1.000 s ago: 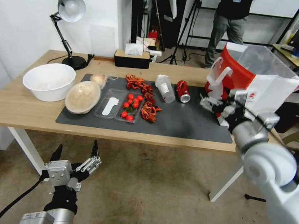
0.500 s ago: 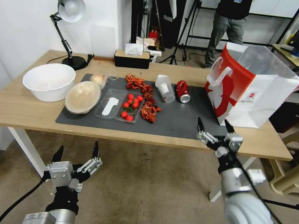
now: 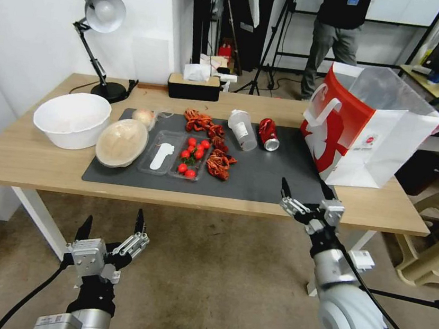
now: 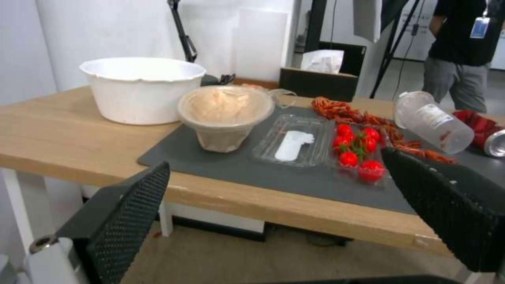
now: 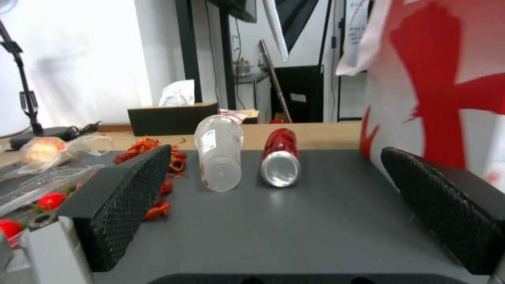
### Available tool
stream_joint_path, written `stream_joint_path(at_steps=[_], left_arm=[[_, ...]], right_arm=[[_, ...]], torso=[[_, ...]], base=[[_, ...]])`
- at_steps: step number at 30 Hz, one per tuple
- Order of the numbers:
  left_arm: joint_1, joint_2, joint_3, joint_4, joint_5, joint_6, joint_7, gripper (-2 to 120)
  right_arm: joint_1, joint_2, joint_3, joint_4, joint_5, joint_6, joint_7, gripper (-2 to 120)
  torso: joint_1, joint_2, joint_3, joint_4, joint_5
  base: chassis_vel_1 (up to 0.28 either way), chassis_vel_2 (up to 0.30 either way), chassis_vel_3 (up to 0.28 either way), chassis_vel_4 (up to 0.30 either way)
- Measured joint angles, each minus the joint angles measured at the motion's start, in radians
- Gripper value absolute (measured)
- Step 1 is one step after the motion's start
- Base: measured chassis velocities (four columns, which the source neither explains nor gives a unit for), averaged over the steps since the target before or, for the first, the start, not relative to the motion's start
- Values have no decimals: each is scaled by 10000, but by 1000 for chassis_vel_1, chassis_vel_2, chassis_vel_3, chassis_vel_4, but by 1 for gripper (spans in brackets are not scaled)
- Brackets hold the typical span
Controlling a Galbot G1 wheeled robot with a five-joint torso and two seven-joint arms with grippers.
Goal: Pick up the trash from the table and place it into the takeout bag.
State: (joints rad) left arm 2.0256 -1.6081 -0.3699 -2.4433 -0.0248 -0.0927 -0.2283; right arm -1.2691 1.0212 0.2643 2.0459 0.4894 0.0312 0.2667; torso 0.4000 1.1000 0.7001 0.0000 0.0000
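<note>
Red crushed can (image 3: 268,133) lies on the counter (image 3: 28,154) beside the takeout bag (image 3: 365,131); right gripper (image 3: 303,200) hovers near, jaws open, empty, like the left gripper (image 3: 110,228).

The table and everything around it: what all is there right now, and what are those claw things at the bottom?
table: one, light wood, white legs.
mat: one, dark grey, on the table.
takeout bag: one, white and red, standing at the mat's right end.
can: one, red, crushed, lying on the mat.
plastic cup: one, clear, lying left of the can.
lidded bowl: one, beige, tilted at the mat's left end.
white bowl: one, left of the mat.
tomatoes: several, red, in a clear tray.
crayfish shells: a red scatter, mid-mat.
desk lamp: one, black, back left.
tissue box: one, black, back edge.
left gripper: open, in front of the table's front edge.
right gripper: open, at the front edge near the bag.
</note>
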Motion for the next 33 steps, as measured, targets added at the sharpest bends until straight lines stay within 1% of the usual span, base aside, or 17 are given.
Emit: stream_joint_path(at_steps=[2,3,6,10,13,14,16,18,19,22,23,25,26,27,30,31,33], left_arm=[[3,0,1,-5,30,30,6,100],[3,0,1,-5,30,30,6,100],[18,0,24,-8,124,76,12,100],[14,0,32,-9,145,80,17,100],[-16,0,12,-6,139,77,18,100],[-16,0,12,-6,139,77,18,100],[-28,-1,-2,-2,118,68,13,100],[-33,0,-15,15,113,29,11,100],[-33,0,-15,15,113,29,11,100],[10,0,-23,18,117,-12,3,100],[10,0,-23,18,117,-12,3,100],[43,-1,-27,12,132,-40,-12,100],[43,-1,-27,12,132,-40,-12,100],[43,0,-33,12,139,-75,-18,100],[32,0,-80,12,137,-152,-28,100],[32,0,-80,12,137,-152,-28,100],[34,-1,-84,11,139,-170,-30,100]], right_arm=[[985,-94,-494,-380,304,-396,314,100],[985,-94,-494,-380,304,-396,314,100],[2266,-177,-1193,-1078,718,-702,700,100],[2968,-169,-1599,-1533,999,-886,968,100],[4219,-47,-2186,-2348,1486,-1304,1415,100],[4219,-47,-2186,-2348,1486,-1304,1415,100],[4975,76,-2516,-2750,1905,-1695,1857,100],[5934,309,-2973,-3213,2581,-2229,2555,100],[5934,309,-2973,-3213,2581,-2229,2555,100],[6866,646,-3398,-3898,3042,-2822,3275,100],[6866,646,-3398,-3898,3042,-2822,3275,100],[7420,873,-3665,-4486,3188,-3262,3696,100],[7420,873,-3665,-4486,3188,-3262,3696,100],[7778,1012,-3832,-4897,3240,-3633,3868,100],[8636,1308,-4153,-5962,3490,-4210,3851,100],[8636,1308,-4153,-5962,3490,-4210,3851,100],[9255,1555,-4350,-6791,3615,-4489,3699,100]], torso=[[0,0,0,0,-2],[0,0,0,0,-2],[0,-1,0,1,-1],[1,-1,1,0,2],[1,-1,1,0,0],[1,-1,1,0,0],[0,-2,1,-2,-1],[0,-2,1,1,-1],[0,-2,1,1,-1],[1,-2,0,0,-2],[1,-2,0,0,-2],[2,-2,1,1,0],[2,-2,1,1,0],[1,-2,0,-1,-2],[1,-2,0,0,-3],[1,-2,0,0,-3],[1,-3,0,1,0]], base=[[0,0,0,0],[0,0,0,0],[0,0,0,0],[0,0,0,0],[0,0,0,0],[0,0,0,0],[0,0,0,0],[0,0,0,0],[0,0,0,0],[0,0,0,0],[0,0,0,0],[0,0,0,0],[0,0,0,0],[0,0,0,0],[0,0,0,0],[0,0,0,0],[0,0,0,0]])
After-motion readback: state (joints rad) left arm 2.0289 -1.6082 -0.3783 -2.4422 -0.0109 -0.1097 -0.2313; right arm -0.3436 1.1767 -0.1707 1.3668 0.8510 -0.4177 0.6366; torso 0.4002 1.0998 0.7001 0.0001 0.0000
